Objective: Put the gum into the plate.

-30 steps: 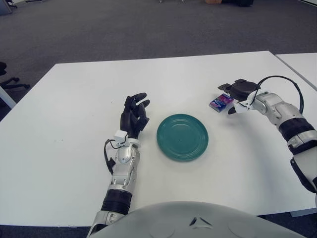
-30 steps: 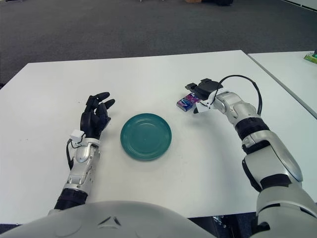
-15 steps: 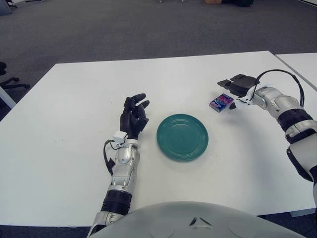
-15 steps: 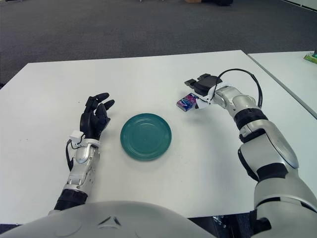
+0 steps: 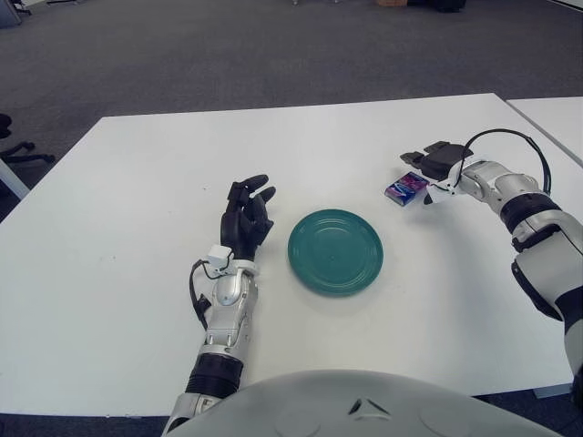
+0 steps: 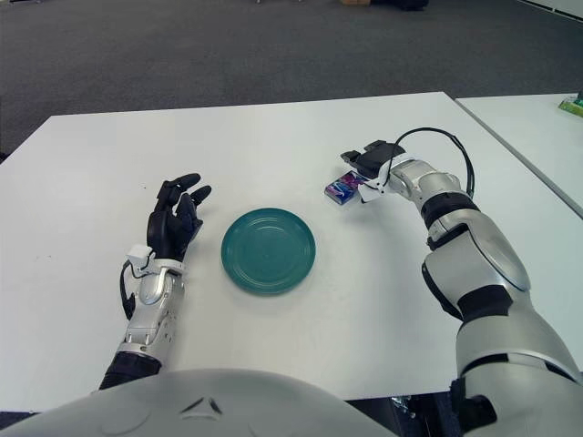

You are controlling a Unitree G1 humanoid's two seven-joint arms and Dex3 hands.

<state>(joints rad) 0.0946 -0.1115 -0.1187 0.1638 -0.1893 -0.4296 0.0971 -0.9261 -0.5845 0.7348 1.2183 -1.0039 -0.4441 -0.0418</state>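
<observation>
The gum, a small purple and blue pack, lies flat on the white table, up and to the right of the teal plate. My right hand hovers at the pack's right and far edge, fingers spread around that end and not closed on it. The plate holds nothing. My left hand shows to the left of the plate, dark fingers open and pointing away from me.
A second white table stands to the right, across a narrow gap. A black cable loops over my right wrist. Grey carpet lies beyond the table's far edge.
My right hand has moved slightly closer to the gum, and the forearm has swung in from the right. The gum, plate and left hand have not moved.
</observation>
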